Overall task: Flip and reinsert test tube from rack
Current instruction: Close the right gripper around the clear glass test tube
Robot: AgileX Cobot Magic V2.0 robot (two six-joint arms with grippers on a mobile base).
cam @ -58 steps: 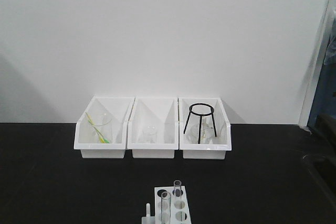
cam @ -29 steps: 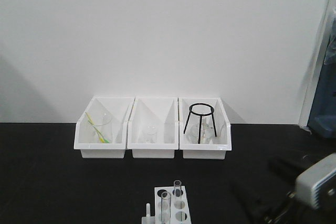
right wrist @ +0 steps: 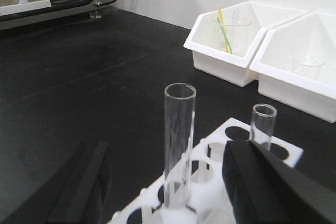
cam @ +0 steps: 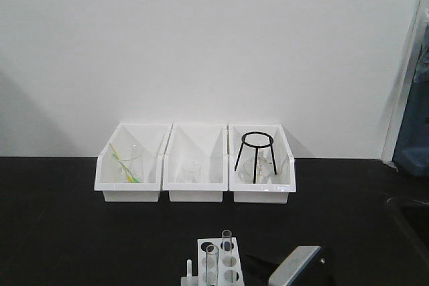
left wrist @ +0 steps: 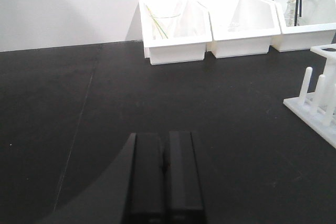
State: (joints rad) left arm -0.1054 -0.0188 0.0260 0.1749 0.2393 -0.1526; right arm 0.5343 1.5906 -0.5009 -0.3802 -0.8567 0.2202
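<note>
1. Left gripper point(left wrist: 164, 140): jaws are pressed flat together with nothing between them. It hangs over bare black worktop point(left wrist: 105, 108).
2. At the right edge of that wrist view we see a corner of the rack point(left wrist: 315, 109) with its upright pegs point(left wrist: 319, 93), well apart from the left gripper.
3. Right gripper point(right wrist: 167, 153): jaws are spread wide, with one dark finger point(right wrist: 79, 182) on either side of the nearer tube point(right wrist: 178, 129). Neither finger touches the glass.
4. The nearer tube stands upright in a hole of the rack's top plate, open mouth up. The farther tube point(right wrist: 262, 121) also stands upright, mouth up, a row behind and to the right. The right-hand finger hides its lower part.
5. In the front view, the rack point(cam: 231, 274) sits on the worktop at bottom centre, and the other holes that show hold nothing. A grey housing of the right arm point(cam: 295, 267) lies just right of it.
6. Farther back, three white bins stand side by side against the wall point(cam: 214, 45).
   - The left bin point(cam: 127, 192) holds a clear beaker point(cam: 134, 159) with yellow-green sticks point(cam: 120, 161).
   - The middle bin point(cam: 196, 194) holds a small glass beaker point(cam: 192, 171).
   - The right bin point(cam: 261, 195) holds a black ring tripod point(cam: 238, 157) over some glassware.
</note>
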